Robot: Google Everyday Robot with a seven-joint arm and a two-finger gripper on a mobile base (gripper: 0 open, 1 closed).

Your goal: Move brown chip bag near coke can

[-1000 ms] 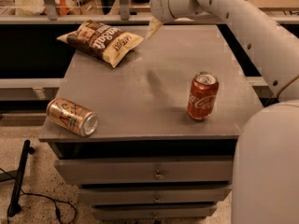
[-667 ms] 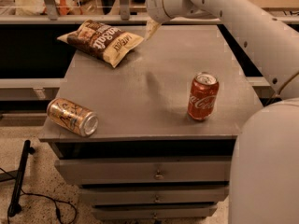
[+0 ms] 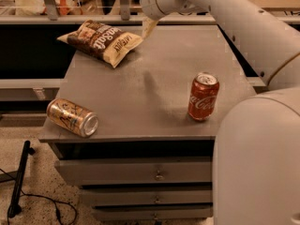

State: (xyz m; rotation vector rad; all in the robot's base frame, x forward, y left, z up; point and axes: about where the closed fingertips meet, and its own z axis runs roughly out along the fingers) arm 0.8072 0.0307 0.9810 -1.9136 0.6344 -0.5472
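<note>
The gripper [image 3: 149,27], wide open, hangs at the bench's [image 3: 140,102] far edge just beside the brown chip bag [image 3: 101,41], with the coke can [image 3: 203,96] upright well apart.

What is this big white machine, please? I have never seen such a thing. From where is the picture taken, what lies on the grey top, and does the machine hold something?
The white shape is a robot: its rounded body fills the lower right, and its single arm reaches over the far edge of a grey drawer cabinet. At the arm's end hangs the gripper, its grasping tool, just right of the brown chip bag. There is only one camera; it looks down on the cabinet from beside the robot's body. Three things are on top: the bag lying at the far left, the red coke can standing upright at the right, and a gold can on its side at the front left corner. The gripper seems to hold nothing.
</note>
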